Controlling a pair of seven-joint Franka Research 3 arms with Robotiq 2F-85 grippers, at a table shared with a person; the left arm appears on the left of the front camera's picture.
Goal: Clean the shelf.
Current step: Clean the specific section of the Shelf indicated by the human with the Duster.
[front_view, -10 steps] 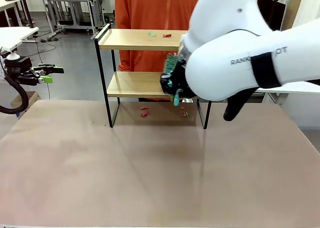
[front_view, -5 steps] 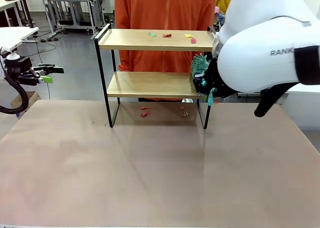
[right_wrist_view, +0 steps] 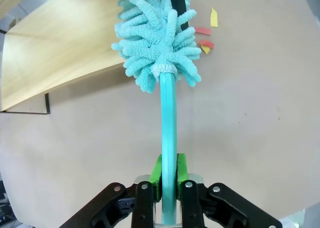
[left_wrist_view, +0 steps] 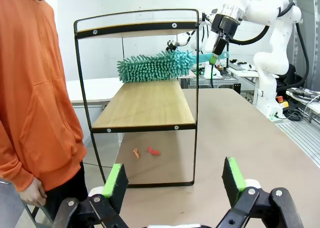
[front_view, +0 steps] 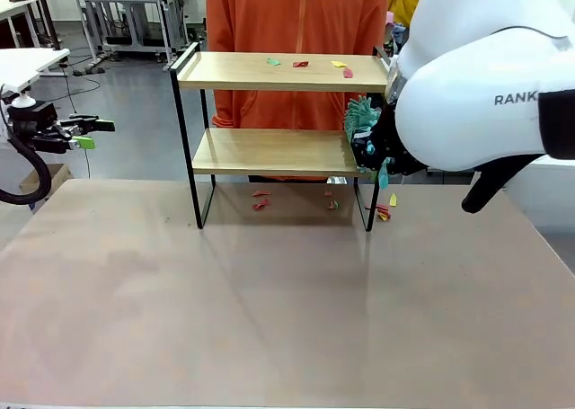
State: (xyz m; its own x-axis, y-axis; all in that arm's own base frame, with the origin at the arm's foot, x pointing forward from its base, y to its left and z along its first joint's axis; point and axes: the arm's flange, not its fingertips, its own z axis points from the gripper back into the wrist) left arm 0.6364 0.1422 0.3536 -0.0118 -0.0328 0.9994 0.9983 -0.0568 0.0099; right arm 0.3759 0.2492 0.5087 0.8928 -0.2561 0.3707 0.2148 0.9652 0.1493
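Near the far edge of the beige table [front_view: 269, 319], about midway along: small two-tier shelf [front_view: 269, 72] of light wooden boards on a thin black metal frame, upright on its legs. Behind it, at the far side, a person in an orange hooded top [front_view: 296, 13]. At the shelf's right end, right gripper [right_wrist_view: 167, 180], jaws clamped tight on the teal plastic handle of a fluffy teal chenille duster [right_wrist_view: 157, 37], head reaching in between the two boards, over the lower one. Small red, green and yellow paper scraps [front_view: 301, 64] on the top board; more on the table under the shelf and beside its right front leg. Off the table's left edge, left gripper [left_wrist_view: 174, 180], jaws spread wide, holding nothing.
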